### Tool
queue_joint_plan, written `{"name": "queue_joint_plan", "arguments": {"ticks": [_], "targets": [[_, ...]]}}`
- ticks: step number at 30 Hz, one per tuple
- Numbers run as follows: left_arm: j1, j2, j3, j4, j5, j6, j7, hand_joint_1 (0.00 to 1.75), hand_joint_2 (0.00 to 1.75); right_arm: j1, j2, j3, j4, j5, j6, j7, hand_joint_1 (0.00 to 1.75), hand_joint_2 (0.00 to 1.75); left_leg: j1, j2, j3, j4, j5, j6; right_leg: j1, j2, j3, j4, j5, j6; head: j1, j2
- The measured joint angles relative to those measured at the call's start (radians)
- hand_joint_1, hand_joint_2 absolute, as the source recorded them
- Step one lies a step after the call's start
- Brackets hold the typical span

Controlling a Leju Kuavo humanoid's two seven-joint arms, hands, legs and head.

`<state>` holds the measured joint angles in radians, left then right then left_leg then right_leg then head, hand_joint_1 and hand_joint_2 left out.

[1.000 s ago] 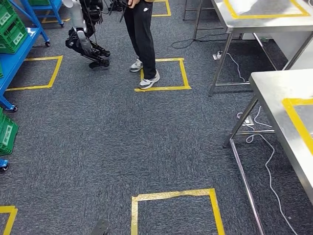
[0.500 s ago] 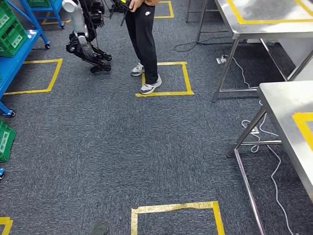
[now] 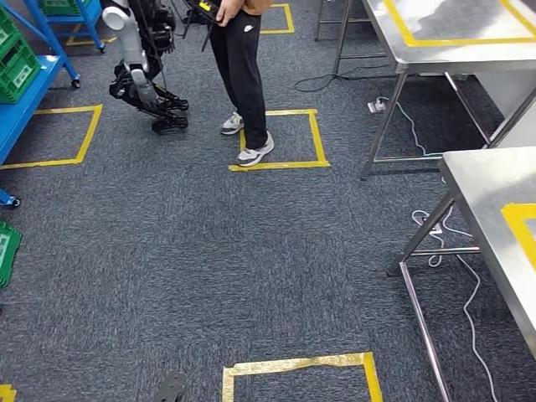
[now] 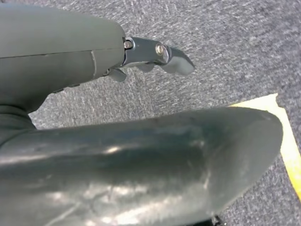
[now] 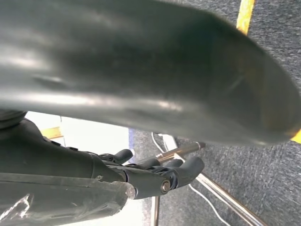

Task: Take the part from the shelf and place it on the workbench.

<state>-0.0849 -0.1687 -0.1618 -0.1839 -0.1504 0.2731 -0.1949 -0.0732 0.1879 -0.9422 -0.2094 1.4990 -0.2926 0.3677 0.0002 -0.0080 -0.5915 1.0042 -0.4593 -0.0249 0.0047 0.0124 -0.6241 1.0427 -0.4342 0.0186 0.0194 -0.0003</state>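
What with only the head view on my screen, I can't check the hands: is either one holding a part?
Observer: No. The left hand holds nothing; its fingers stretch out over carpet.
Operator: And the right?
Observer: The right hand holds nothing either.
Operator: Anything close to it?
Observer: A steel table leg shows beyond its fingers.
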Motion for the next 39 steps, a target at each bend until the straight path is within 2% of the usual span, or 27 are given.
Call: {"name": "queue_joint_plan", "arguments": {"ticks": [2,3,4,6,7,8,9,11,13,14,17,18,20,22,23,24,25,27,29,31,33,34,36,37,38,39], "targets": [[0.001,0.0,0.0,0.0,0.001,0.002,0.0,0.0,0.0,0.0,0.0,0.0,0.0,0.0,0.0,-0.001,0.0,0.0,0.002,-0.001,0.004,-0.002,0.013,0.012,-0.002,-0.002,-0.001,0.005,-0.009,0.011,0.0,0.0],[0.001,-0.001,0.001,0.0,0.002,0.003,0.0,0.0,0.0,0.001,0.0,0.0,0.0,0.0,0.0,-0.003,0.0,0.0,0.003,-0.001,0.007,-0.004,0.016,0.017,-0.003,-0.003,-0.008,0.025,-0.024,0.016,0.002,0.0],[0.001,-0.001,0.001,0.0,0.004,0.002,0.001,0.0,0.0,0.001,0.0,0.0,0.0,0.0,-0.001,-0.008,0.0,0.0,0.004,-0.001,0.009,-0.006,0.018,0.022,-0.004,-0.003,-0.024,0.065,-0.05,0.021,0.002,0.0],[0.0,-0.001,0.004,0.0,0.011,0.0,0.009,0.0,0.0,0.001,0.0,0.0,0.0,-0.004,-0.002,-0.026,0.0,0.0,0.004,0.0,0.011,-0.006,0.016,0.027,-0.005,-0.004,-0.077,0.189,-0.119,0.027,0.004,0.0],[0.001,-0.002,0.007,0.0,0.014,-0.001,0.016,0.0,0.0,0.002,0.0,0.0,0.0,-0.007,-0.001,-0.037,0.0,0.0,0.004,0.0,0.011,-0.005,0.015,0.028,-0.005,-0.004,-0.101,0.243,-0.141,0.029,0.004,0.0],[0.001,-0.001,0.01,0.0,0.014,-0.001,0.024,0.0,0.0,0.002,0.0,0.0,0.0,-0.012,0.001,-0.047,0.0,0.0,0.004,0.0,0.012,-0.005,0.014,0.029,-0.006,-0.004,-0.112,0.269,-0.146,0.031,0.004,0.0],[0.002,-0.001,0.013,0.0,0.01,0.001,0.033,0.0,0.0,0.002,0.0,-0.001,0.0,-0.019,0.004,-0.056,0.0,0.0,0.004,-0.001,0.013,-0.005,0.013,0.029,-0.007,-0.004,-0.105,0.257,-0.132,0.031,0.004,0.0],[0.003,-0.002,0.016,0.0,-0.01,0.016,0.054,0.0,0.0,0.001,0.0,-0.003,0.0,-0.034,0.012,-0.072,0.0,0.0,0.005,-0.003,0.019,-0.005,0.009,0.024,-0.011,-0.005,-0.043,0.141,-0.071,0.032,0.004,0.0],[0.003,-0.002,0.015,0.0,-0.036,0.044,0.083,0.0,0.0,-0.002,0.0,-0.008,0.0,-0.048,0.018,-0.088,0.0,0.0,0.002,-0.005,0.023,-0.002,0.003,0.014,-0.013,-0.003,0.017,0.032,-0.033,0.028,0.003,0.0],[0.003,-0.002,0.013,0.0,-0.049,0.06,0.102,0.0,0.0,-0.004,0.0,-0.012,0.0,-0.054,0.02,-0.098,0.0,0.0,0.0,-0.006,0.025,-0.002,0.002,0.009,-0.013,-0.001,0.03,0.009,-0.029,0.023,0.002,0.0],[0.004,-0.001,-0.002,0.0,-0.087,0.113,0.162,0.0,0.0,-0.005,0.001,-0.025,0.0,-0.067,0.023,-0.118,0.0,0.0,0.001,-0.006,0.026,-0.005,0.0,-0.005,-0.01,0.001,0.031,0.002,-0.028,0.004,0.0,0.0],[0.004,-0.001,-0.006,0.0,-0.094,0.127,0.175,0.0,0.0,-0.005,0.001,-0.028,0.0,-0.069,0.025,-0.12,0.0,0.0,0.002,-0.005,0.021,0.008,-0.011,-0.009,-0.01,0.001,0.032,0.0,-0.027,-0.002,-0.001,0.0],[0.004,-0.001,-0.011,0.0,-0.103,0.144,0.191,0.0,0.0,-0.006,0.001,-0.031,0.0,-0.074,0.031,-0.12,0.0,0.0,0.002,-0.003,-0.018,0.092,-0.063,-0.016,-0.012,-0.001,0.033,-0.002,-0.027,-0.011,-0.005,0.0],[0.006,-0.001,-0.015,0.0,-0.105,0.15,0.2,0.0,0.0,-0.007,0.001,-0.034,0.0,-0.072,0.037,-0.117,0.0,0.0,0.002,-0.003,-0.083,0.224,-0.12,-0.018,-0.011,-0.002,0.033,-0.002,-0.028,-0.016,-0.006,0.0],[0.007,-0.001,-0.017,0.0,-0.106,0.152,0.202,0.0,0.0,-0.007,0.001,-0.035,0.0,-0.067,0.038,-0.115,0.0,0.0,0.002,-0.003,-0.105,0.265,-0.128,-0.018,-0.011,-0.003,0.034,-0.002,-0.029,-0.017,-0.006,0.0],[0.009,-0.001,-0.02,0.0,-0.107,0.154,0.203,0.0,0.0,-0.007,0.001,-0.036,0.0,-0.061,0.038,-0.113,0.0,0.0,0.002,-0.003,-0.111,0.271,-0.116,-0.017,-0.01,-0.002,0.034,-0.002,-0.029,-0.017,-0.006,0.0],[0.01,-0.001,-0.023,0.0,-0.109,0.155,0.204,0.0,0.0,-0.007,0.001,-0.036,0.0,-0.054,0.038,-0.112,0.0,0.0,0.002,-0.003,-0.097,0.239,-0.087,-0.015,-0.01,-0.001,0.035,-0.002,-0.03,-0.017,-0.006,0.0],[0.009,0.0,-0.028,0.0,-0.114,0.156,0.203,0.0,0.0,-0.007,0.001,-0.036,0.0,-0.041,0.038,-0.111,0.0,0.0,0.001,-0.002,-0.036,0.112,-0.019,-0.01,-0.009,0.0,0.038,-0.001,-0.032,-0.014,-0.006,0.0],[0.006,-0.001,-0.03,0.0,-0.122,0.156,0.204,0.0,0.0,-0.007,0.001,-0.036,0.0,-0.031,0.039,-0.112,0.0,0.87,0.0,-0.002,0.009,0.019,0.007,-0.004,-0.005,0.001,0.037,0.001,-0.034,-0.005,-0.005,0.0],[0.006,-0.001,-0.035,0.0,-0.139,0.156,0.211,0.0,0.0,-0.007,0.001,-0.034,0.0,-0.022,0.037,-0.119,0.0,1.75,-0.002,-0.003,0.016,-0.002,0.006,0.004,-0.006,0.0,0.037,-0.003,-0.032,0.007,-0.004,0.0],[0.009,-0.001,-0.049,0.0,-0.17,0.156,0.232,0.0,0.0,-0.006,0.001,-0.031,0.0,-0.019,0.021,-0.147,0.0,1.75,0.0,-0.003,0.018,-0.008,0.011,0.016,-0.008,-0.001,0.033,0.005,-0.04,0.018,-0.003,0.0],[0.01,-0.001,-0.058,0.0,-0.187,0.156,0.247,0.0,0.0,-0.006,0.001,-0.03,0.0,-0.021,0.011,-0.172,0.0,1.75,0.002,-0.003,0.02,-0.011,0.012,0.022,-0.008,-0.002,0.021,0.031,-0.057,0.022,0.0,0.0],[0.01,0.0,-0.081,0.0,-0.218,0.156,0.279,0.0,0.0,-0.005,0.001,-0.028,0.0,-0.027,0.0,-0.241,0.0,1.75,0.002,-0.002,0.022,-0.014,0.013,0.028,-0.008,-0.004,-0.033,0.146,-0.116,0.029,0.005,0.0],[0.011,0.001,-0.091,0.0,-0.228,0.156,0.293,0.0,0.0,-0.005,0.001,-0.027,0.0,-0.029,0.0,-0.271,0.0,1.31,0.002,-0.001,0.022,-0.013,0.012,0.03,-0.008,-0.004,-0.066,0.212,-0.142,0.031,0.005,0.0],[0.012,0.003,-0.1,0.0,-0.238,0.155,0.304,0.0,0.0,-0.004,0.001,-0.026,0.0,-0.031,0.002,-0.295,0.0,0.87,0.001,-0.001,0.023,-0.013,0.012,0.03,-0.008,-0.004,-0.089,0.258,-0.154,0.032,0.005,0.0],[0.013,0.004,-0.108,0.0,-0.246,0.153,0.312,0.0,0.0,-0.003,0.001,-0.026,0.0,-0.036,0.009,-0.312,0.0,0.44,0.001,-0.001,0.024,-0.013,0.011,0.031,-0.008,-0.004,-0.095,0.27,-0.149,0.032,0.006,0.0]]}}
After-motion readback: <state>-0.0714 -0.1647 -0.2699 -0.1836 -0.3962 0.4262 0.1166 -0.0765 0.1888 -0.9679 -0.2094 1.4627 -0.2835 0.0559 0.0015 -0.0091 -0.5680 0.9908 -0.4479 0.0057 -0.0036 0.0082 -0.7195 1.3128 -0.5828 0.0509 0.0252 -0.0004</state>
